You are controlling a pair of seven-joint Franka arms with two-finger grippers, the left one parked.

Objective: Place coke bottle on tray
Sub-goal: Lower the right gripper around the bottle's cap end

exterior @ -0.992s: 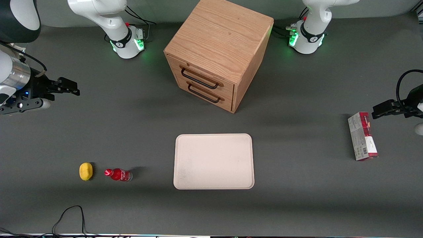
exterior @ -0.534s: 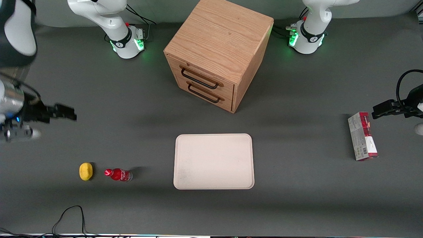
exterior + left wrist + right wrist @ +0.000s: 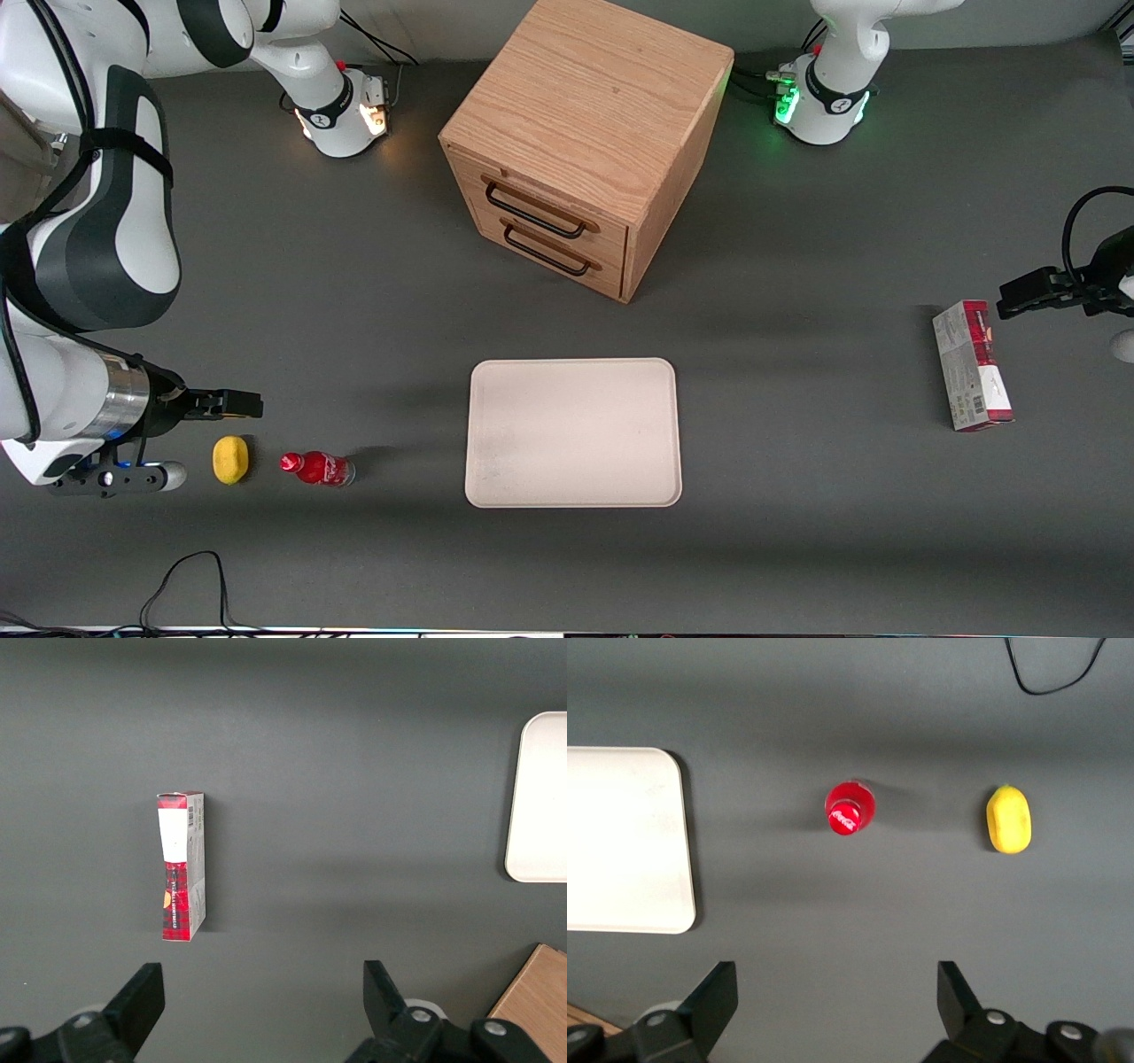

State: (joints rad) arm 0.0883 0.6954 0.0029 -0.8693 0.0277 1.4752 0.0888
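Two small items are found nearest the front camera toward the working arm's end of the table: the coke bottle (image 3: 317, 468), standing upright on the bare table, and a lemon (image 3: 230, 460) beside it. The tray (image 3: 573, 432) is set well apart from the bottle, unloaded. The gripper (image 3: 239, 404) is held above the table, slightly farther back than the lemon, its fingers (image 3: 718, 992) spread and holding nothing.
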